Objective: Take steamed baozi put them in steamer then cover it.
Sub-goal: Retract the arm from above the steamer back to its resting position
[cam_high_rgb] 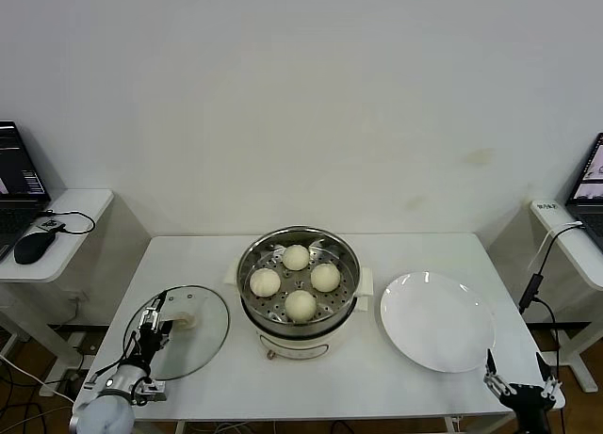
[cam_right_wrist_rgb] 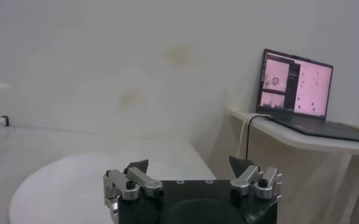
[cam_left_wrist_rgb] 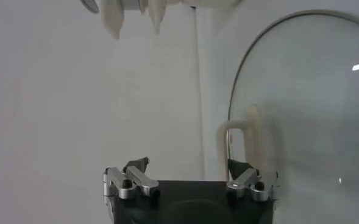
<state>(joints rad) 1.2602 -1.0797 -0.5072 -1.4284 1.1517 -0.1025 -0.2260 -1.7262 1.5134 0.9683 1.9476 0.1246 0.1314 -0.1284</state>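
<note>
Several cream-white baozi [cam_high_rgb: 296,257] sit on the perforated tray inside the steel steamer [cam_high_rgb: 347,265] at the table's centre. The steamer is uncovered. The glass cover [cam_high_rgb: 203,345] lies flat on the table to the steamer's left, its cream handle [cam_high_rgb: 186,313] up. My left gripper [cam_high_rgb: 155,319] is open and low over the cover's left part, beside the handle. In the left wrist view the handle [cam_left_wrist_rgb: 243,143] stands just beyond one fingertip [cam_left_wrist_rgb: 239,168] of the left gripper [cam_left_wrist_rgb: 188,168], not between the jaws. My right gripper [cam_high_rgb: 516,389] is open and empty at the front right corner.
An empty white plate [cam_high_rgb: 436,321] lies right of the steamer and also shows in the right wrist view [cam_right_wrist_rgb: 75,182]. Side desks hold a laptop and a mouse [cam_high_rgb: 33,246] at left and a laptop [cam_right_wrist_rgb: 295,85] at right. A cable [cam_high_rgb: 537,274] hangs by the table's right edge.
</note>
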